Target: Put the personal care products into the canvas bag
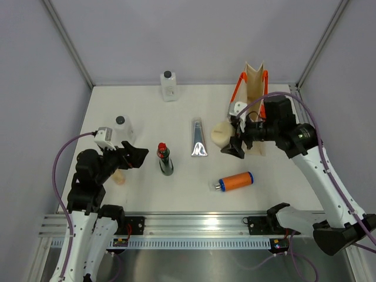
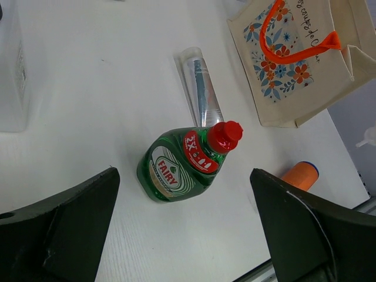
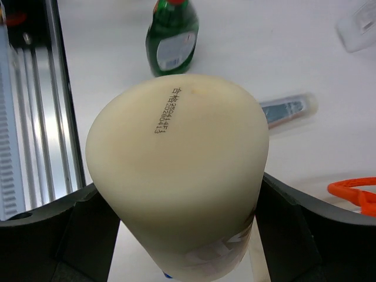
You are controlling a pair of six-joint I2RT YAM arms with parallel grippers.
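1. The cream bottle [image 3: 176,170] fills the middle of the frame, its round flat end turned to the lens, with a small printed code near its 12 o'clock edge.
2. The right claw [image 3: 187,235] has the bottle between its dark fingers [image 3: 53,247], at 8 and 4 o'clock, both touching its sides.
3. At 12 o'clock a dark green bottle [image 3: 171,41] stands on the white table [image 3: 264,53].
4. At 3 o'clock the silver tube [image 3: 288,108] lies flat, partly hidden behind the cream bottle.
5. A clear bottle [image 3: 359,26] is cut off at 2 o'clock.
6. An orange handle [image 3: 352,194] enters at 4 o'clock.
7. A metal rail [image 3: 35,117] runs along 9 o'clock.
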